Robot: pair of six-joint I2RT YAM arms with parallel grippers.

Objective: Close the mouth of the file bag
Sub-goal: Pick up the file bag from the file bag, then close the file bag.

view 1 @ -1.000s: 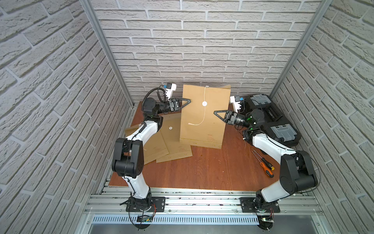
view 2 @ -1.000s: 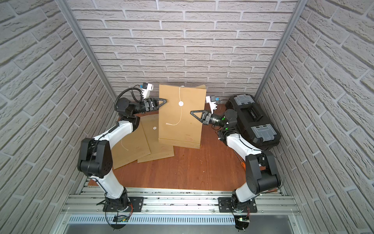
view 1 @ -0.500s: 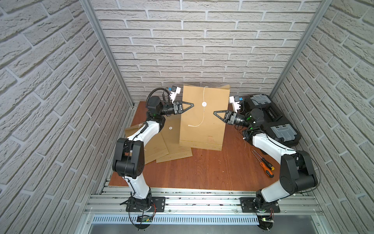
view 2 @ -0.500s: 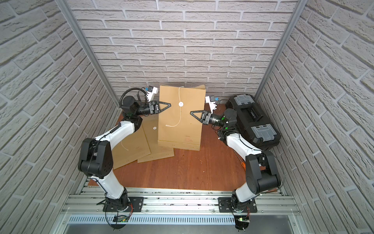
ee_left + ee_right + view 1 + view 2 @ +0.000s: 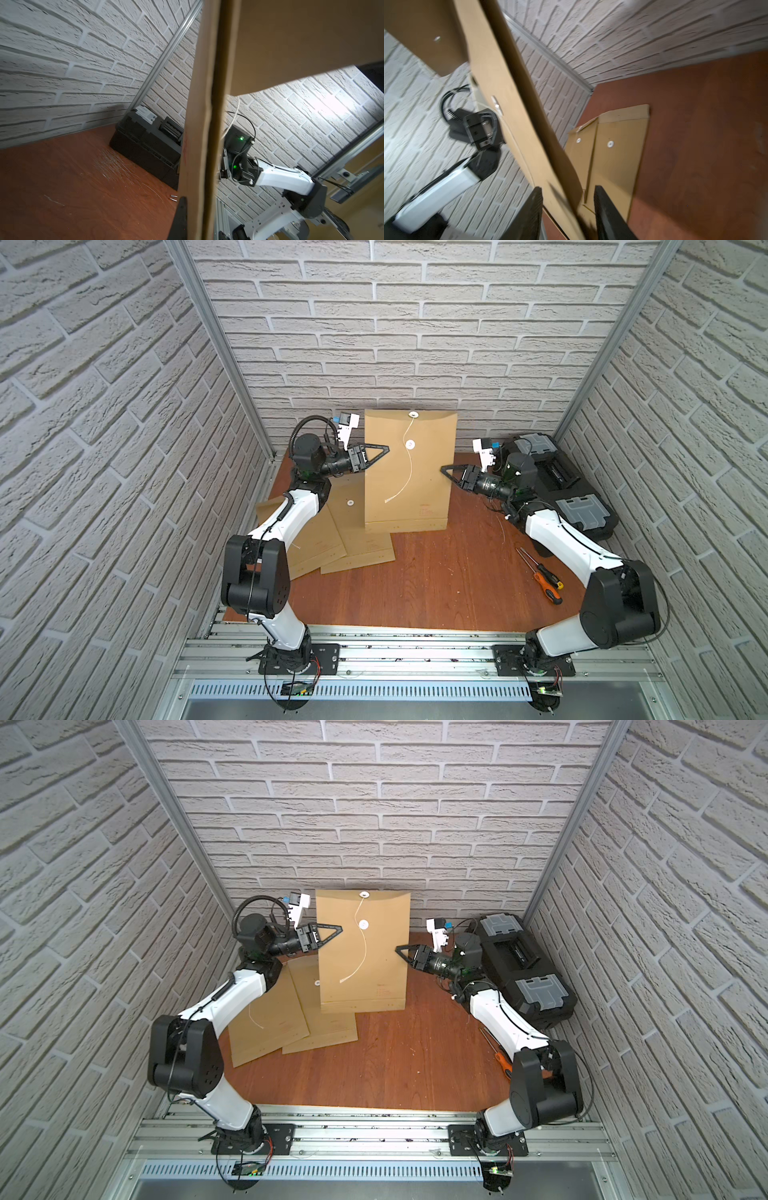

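My left end effector (image 5: 384,449) is clamped shut on the left edge of the bag (image 5: 424,472), holding it upright toward the back of the surface (image 5: 436,572). Can't tell if the bottom edge actually rests on the wood. My right end effector (image 5: 446,470) is at the opposite edge with its jaws apart. The edge runs between them, but the wrist view doesn't show a pinch.

The flap (image 5: 411,420) isn't pressed flat, and the string (image 5: 400,492) dangles loose past the button (image 5: 410,444). So I'd say the bag is presented and the closing hasn't started. Next, I reckon the right side goes for the string, then winds it round the button without yanking the bag crooked.
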